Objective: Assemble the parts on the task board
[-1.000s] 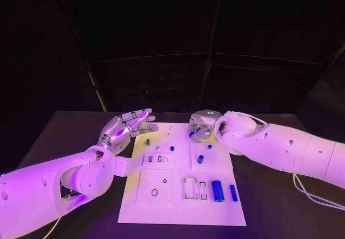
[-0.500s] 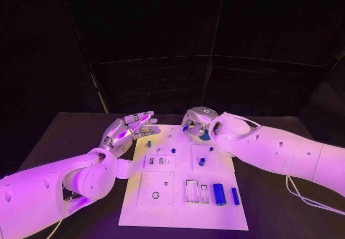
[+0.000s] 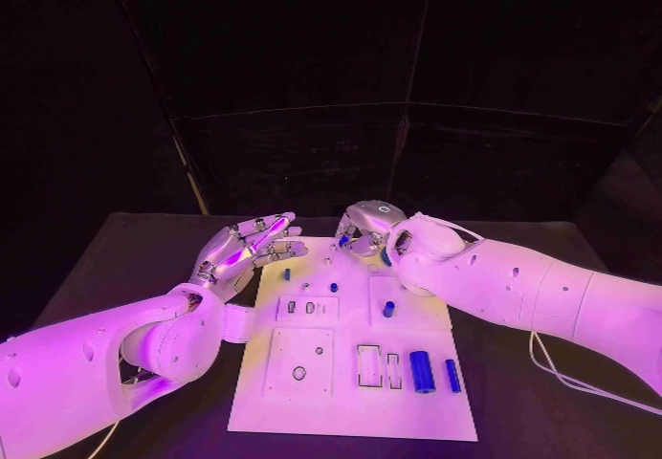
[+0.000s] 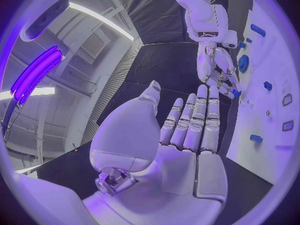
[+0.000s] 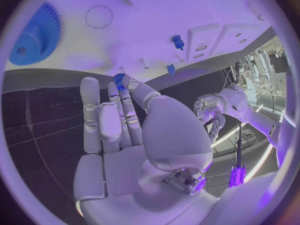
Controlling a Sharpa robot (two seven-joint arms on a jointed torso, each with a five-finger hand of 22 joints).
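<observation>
White and flat, the task board (image 3: pixel 345 382) lies in the middle of the black table (image 3: pixel 111 258), its long axis running away from the robot. Near its close edge a large blue cylinder (image 3: pixel 421 370) and a thinner blue pin (image 3: pixel 452 375) lie side by side, both lengthwise along the board, just beside two rectangular slots (image 3: pixel 377 367). Further up, a short blue peg (image 3: pixel 387 309) sits right of centre, and two smaller blue pegs (image 3: pixel 333 286) stand near the far left part. No writing can be read on the board.

At the board's far edge the right hand (image 3: pixel 362 229) is bent down over the plate. In the right wrist view its fingers are drawn close together, and a small blue gear (image 5: pixel 119 78) sits at their tips, pinched there. A much larger blue gear (image 5: pixel 34 35) lies on the board away from the fingers, with two small blue pegs (image 5: pixel 178 42) standing on the white surface beyond.

Beside the board's far left corner the left hand (image 3: pixel 246 247) is raised with palm facing sideways, fingers straight and slightly parted, holding nothing. The left wrist view shows the same outstretched fingers (image 4: pixel 194 120), with the right hand's fingertips pointing down at the board beyond them.
</observation>
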